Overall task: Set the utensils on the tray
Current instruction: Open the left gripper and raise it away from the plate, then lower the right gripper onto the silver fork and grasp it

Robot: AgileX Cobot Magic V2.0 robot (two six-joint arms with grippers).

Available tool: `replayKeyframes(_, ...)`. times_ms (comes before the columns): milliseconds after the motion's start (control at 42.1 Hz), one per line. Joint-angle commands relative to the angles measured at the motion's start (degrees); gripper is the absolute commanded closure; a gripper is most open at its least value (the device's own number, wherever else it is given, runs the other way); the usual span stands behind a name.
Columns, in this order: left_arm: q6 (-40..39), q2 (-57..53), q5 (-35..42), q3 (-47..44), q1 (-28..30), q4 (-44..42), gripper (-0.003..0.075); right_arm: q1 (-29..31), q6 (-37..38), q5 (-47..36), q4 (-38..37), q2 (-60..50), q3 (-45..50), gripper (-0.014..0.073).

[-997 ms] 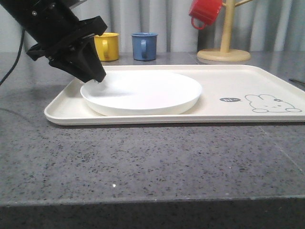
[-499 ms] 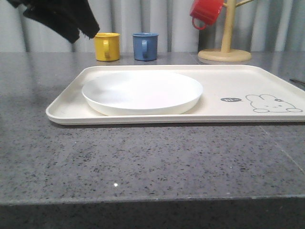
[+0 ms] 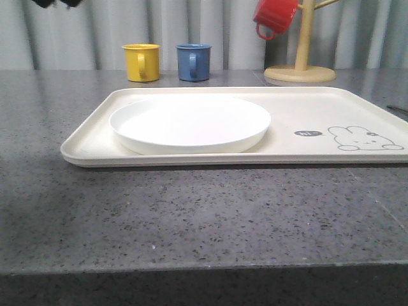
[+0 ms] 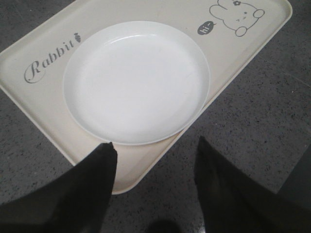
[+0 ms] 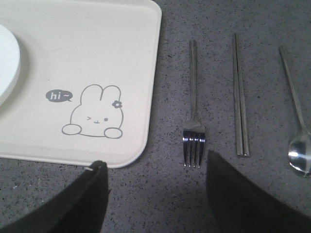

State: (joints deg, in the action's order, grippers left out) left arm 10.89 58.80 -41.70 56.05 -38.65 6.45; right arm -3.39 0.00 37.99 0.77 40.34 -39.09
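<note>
On tray [image 3: 306,105], frame centre, sits white plate [image 3: 189,122], nothing in it. Fork [image 5: 194,104], spoon [image 5: 297,121] lie on table beside tray, above right gripper [image 5: 155,194], fingers apart; left gripper [image 4: 153,179] also apart.

— Left gripper [image 4: 154,167]?
— Spread wide, nothing between the two dark fingers [image 4: 92,179]. Hanging high, aimed down and forward. Seen from the front, just a dark scrap of the arm [image 3: 57,3] at the very upper left.
— Right gripper [image 5: 154,182]?
— Also wide apart and bare. Two dark fingers [image 5: 82,194], blunt and broad, pointing down. Tips clear of any surface, touching nothing.
— Tilt?
— Hard to tell from the wrist views.
</note>
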Motion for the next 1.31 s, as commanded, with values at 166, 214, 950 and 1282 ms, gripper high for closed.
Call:
replayKeyframes(166, -0.9, -10.89, 4.95, -1.24, -0.57, 0.01, 0.0352, 0.23, -0.32, 7.05, -1.16, 4.71, -9.46, 0.0124)
replayKeyframes(214, -0.9, -11.59, 5.72, -1.24, -0.57, 0.01, 0.0352, 0.23, -0.32, 10.93, -2.37, 6.94, -12.2, 0.0124)
replayKeyframes(950, -0.9, -10.63, 7.47, -1.24, -0.57, 0.01, 0.0352, 7.77, -6.87, 24.84, -0.06, 44.5, -35.96, 0.0127)
replayKeyframes(1282, -0.9, -9.58, 7.47, -1.24, -0.57, 0.01, 0.0352, 7.77, -7.31, 20.04, 0.44, 52.07, -35.96, 0.0167)
